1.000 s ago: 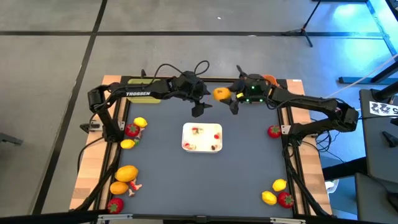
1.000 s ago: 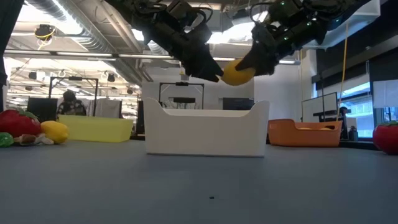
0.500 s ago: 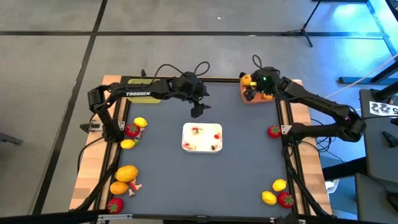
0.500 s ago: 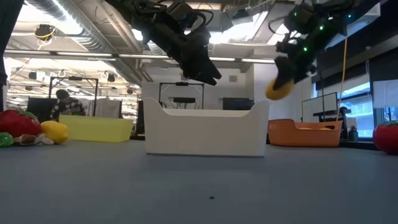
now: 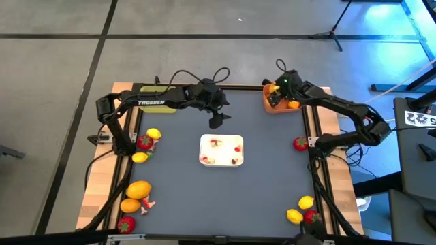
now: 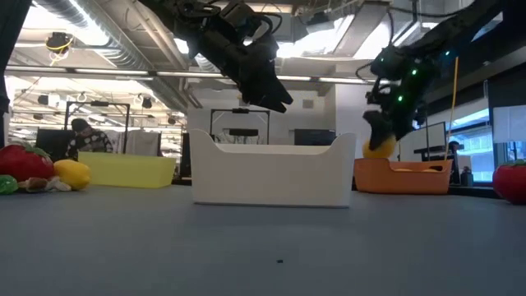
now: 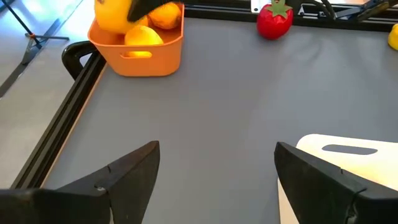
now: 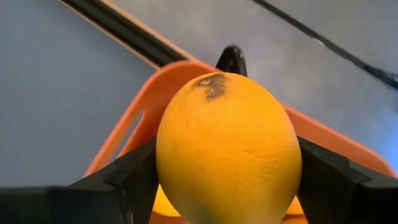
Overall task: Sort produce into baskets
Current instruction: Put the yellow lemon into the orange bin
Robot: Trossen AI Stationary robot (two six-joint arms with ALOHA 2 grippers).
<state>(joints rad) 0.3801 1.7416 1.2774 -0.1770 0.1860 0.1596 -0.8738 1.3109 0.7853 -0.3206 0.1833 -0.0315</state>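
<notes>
We look down on a dark grey table top [image 5: 266, 190] framed in pale wood, set on a grey concrete floor; from table height an open workshop with ceiling ducts shows behind it, and a person [image 6: 82, 136] sits far off.

Our right gripper [image 5: 278, 96] hangs over the small square orange plastic basket [image 5: 270, 107] at the table's far right corner. Its two dark fingers [image 8: 134, 174] are clamped on either side of a round orange toy fruit [image 8: 229, 149], which sits just above the basket's rim; more orange and yellow pieces already lie inside the tub.

Our left gripper [image 5: 216, 121] hovers above the table near the far edge, just beyond the high-sided white rectangular basket [image 5: 221, 150] in the middle. Its fingers stand well apart with nothing between them.

The yellow-green basket [image 6: 131, 170] stands at the far left, mostly hidden under the left arm from above.

Loose produce lies along both side edges. By the left edge are a red toy strawberry [image 5: 144, 142] between two small yellow lemons [image 5: 153, 134], and nearer the front a larger yellow-orange fruit [image 5: 139, 190], an orange piece and another strawberry. On the right, a lone strawberry [image 5: 300, 143] sits beside the frame, and two yellow pieces and a red one cluster at the near right corner [image 5: 303, 212].
</notes>
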